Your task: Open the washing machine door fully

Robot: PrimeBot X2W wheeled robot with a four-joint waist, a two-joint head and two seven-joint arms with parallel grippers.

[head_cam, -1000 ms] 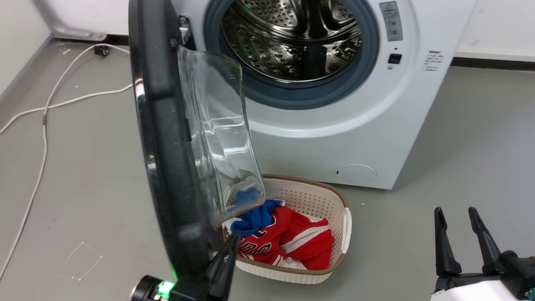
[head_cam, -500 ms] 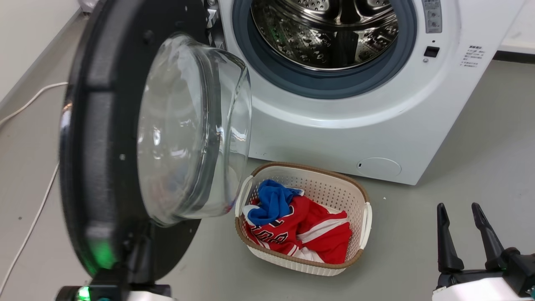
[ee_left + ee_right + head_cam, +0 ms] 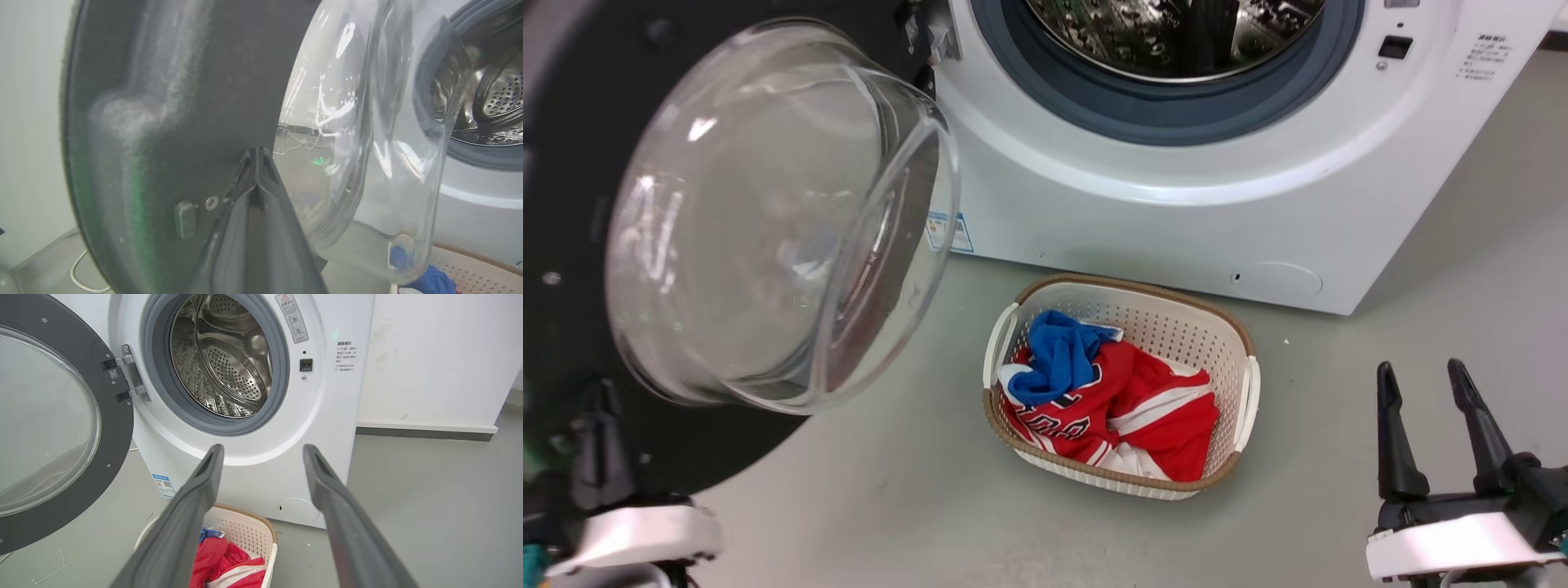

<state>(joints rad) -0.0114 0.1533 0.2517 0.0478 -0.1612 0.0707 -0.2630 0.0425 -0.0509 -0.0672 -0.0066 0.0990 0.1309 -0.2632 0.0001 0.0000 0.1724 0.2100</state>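
Observation:
The washing machine door (image 3: 760,212) stands swung out to the left of the white washing machine (image 3: 1176,212), its glass bowl and black inner rim facing me. The steel drum (image 3: 220,359) lies uncovered inside the grey gasket. My left gripper (image 3: 600,408) is at the door's lower edge. In the left wrist view its fingers (image 3: 258,171) are shut together, tips against the door's black inner face (image 3: 163,102). My right gripper (image 3: 1421,367) hangs open at the lower right, apart from the machine, with nothing between its fingers (image 3: 196,498).
A white basket (image 3: 1250,384) with red and blue clothes (image 3: 1111,400) sits on the grey floor in front of the machine, between the two arms. The door's metal hinge (image 3: 130,379) is on the machine's left side. A wall runs behind the machine on the right.
The door has swung wider to the left, from edge-on to showing its inner face, and my left gripper went with it. The head camera has shifted too. The right gripper stays open.

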